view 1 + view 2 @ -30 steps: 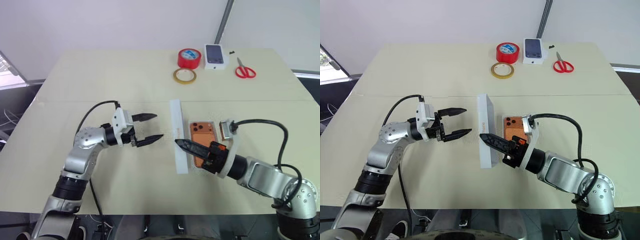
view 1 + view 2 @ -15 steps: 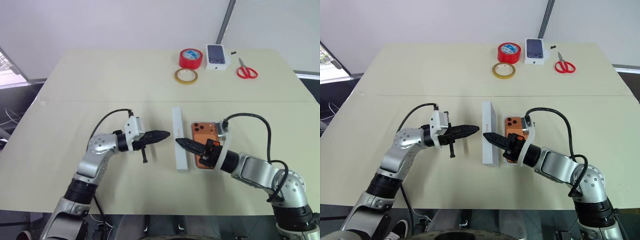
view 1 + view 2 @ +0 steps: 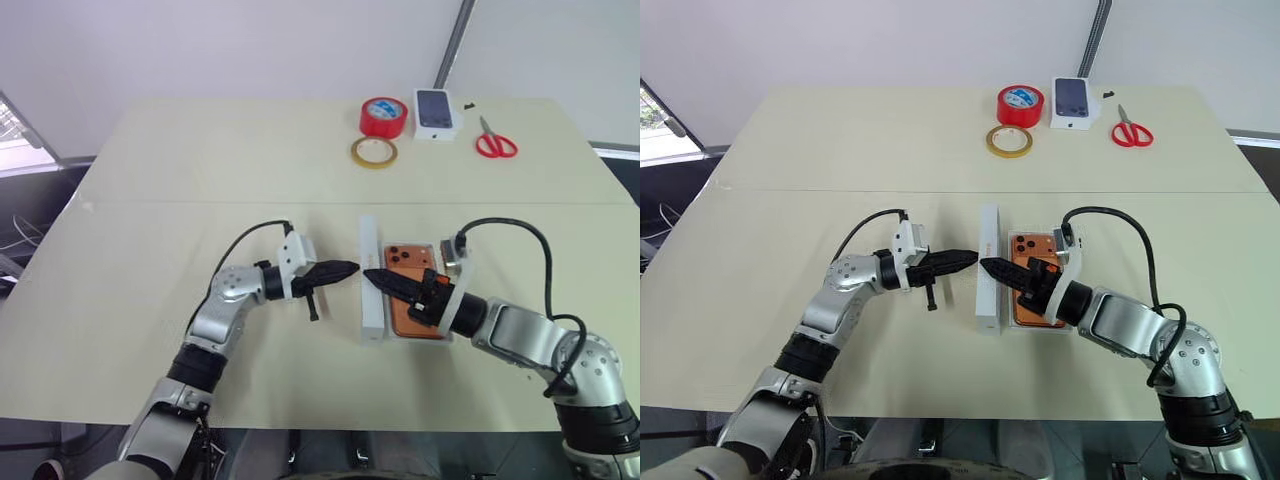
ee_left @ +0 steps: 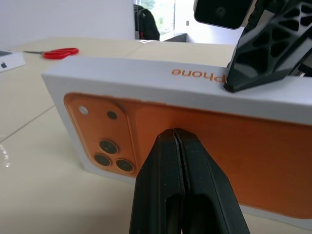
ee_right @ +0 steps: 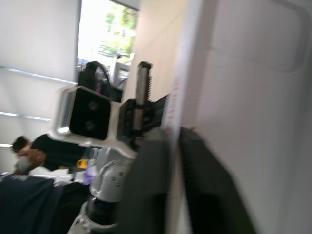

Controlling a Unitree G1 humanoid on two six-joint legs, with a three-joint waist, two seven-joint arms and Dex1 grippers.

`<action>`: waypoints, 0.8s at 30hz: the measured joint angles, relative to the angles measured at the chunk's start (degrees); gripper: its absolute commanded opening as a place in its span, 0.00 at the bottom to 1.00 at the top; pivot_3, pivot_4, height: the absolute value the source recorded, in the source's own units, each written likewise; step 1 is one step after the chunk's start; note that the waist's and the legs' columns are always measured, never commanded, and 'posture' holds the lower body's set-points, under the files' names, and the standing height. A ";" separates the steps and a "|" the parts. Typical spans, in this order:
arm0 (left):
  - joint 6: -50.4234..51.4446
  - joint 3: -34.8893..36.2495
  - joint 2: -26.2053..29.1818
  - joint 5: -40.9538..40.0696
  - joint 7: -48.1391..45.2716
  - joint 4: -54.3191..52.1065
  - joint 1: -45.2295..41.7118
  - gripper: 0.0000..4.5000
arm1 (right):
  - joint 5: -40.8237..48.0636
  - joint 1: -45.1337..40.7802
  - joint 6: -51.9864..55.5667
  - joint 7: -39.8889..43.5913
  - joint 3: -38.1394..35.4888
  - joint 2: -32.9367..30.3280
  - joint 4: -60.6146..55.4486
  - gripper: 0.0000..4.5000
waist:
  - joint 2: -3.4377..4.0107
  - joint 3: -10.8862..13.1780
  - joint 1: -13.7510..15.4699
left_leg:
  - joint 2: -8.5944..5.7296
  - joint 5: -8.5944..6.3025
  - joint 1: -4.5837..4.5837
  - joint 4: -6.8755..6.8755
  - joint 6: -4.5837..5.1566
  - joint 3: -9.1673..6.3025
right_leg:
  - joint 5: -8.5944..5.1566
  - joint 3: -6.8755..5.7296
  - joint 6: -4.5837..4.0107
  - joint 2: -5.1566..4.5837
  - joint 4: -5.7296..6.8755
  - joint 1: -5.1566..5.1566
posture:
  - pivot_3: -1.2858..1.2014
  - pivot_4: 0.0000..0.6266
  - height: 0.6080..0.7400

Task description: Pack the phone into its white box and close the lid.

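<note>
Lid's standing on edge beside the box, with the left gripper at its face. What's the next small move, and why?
Probably nudge the shut left gripper toward the phone, tipping the lid over the white box. The lid stands on its long edge beside the box, hollow side facing the phone inside, with the right gripper at its top edge to guide it.
</note>
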 measured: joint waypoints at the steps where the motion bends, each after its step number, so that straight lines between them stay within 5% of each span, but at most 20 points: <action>1: -0.27 -0.26 -0.56 0.28 -0.05 0.55 -0.18 0.00 | -0.06 0.30 0.00 0.06 -0.10 -0.66 0.32 0.54 | 0.00 0.00 0.19 | 0.00 0.00 0.00 0.00 0.01 0.00 | 0.00 0.00 0.00 0.00 -0.01 0.00 | 0.52 0.24 1.00; 3: -1.03 -0.90 -1.60 0.56 -0.25 2.38 -1.32 0.00 | -1.99 0.87 0.63 1.86 -0.54 -2.95 0.48 0.77 | -0.01 0.01 0.57 | 0.00 -0.01 -0.05 0.01 0.01 0.01 | 0.00 0.00 0.00 0.01 -0.01 -0.04 | 0.52 0.24 1.00; 13: -4.21 -1.14 -6.23 1.78 0.10 9.89 -5.09 0.00 | -22.13 0.64 4.77 25.92 -11.49 -20.61 7.58 0.77 | -0.08 0.05 0.93 | -0.01 -0.05 -0.06 0.03 0.09 0.06 | 0.00 -0.02 0.01 0.03 -0.07 -0.02 | 0.52 0.24 1.00; 21: -7.21 -1.12 -9.45 3.30 0.93 16.20 -8.56 0.00 | -36.43 1.52 0.82 33.86 -14.64 -18.70 4.59 0.77 | -0.20 0.13 0.75 | 0.02 -0.05 -0.03 0.02 0.09 0.06 | 0.00 -0.02 0.01 0.08 0.00 -0.06 | 0.52 0.24 1.00; 24: -6.75 -0.84 -7.12 3.31 0.20 15.83 -8.68 0.00 | -47.37 2.69 -4.35 35.45 -10.56 -16.73 1.04 0.47 | -0.20 0.12 0.75 | 0.01 -0.05 -0.02 0.04 0.08 0.06 | 0.00 -0.01 0.01 0.09 0.02 -0.06 | 0.52 0.24 1.00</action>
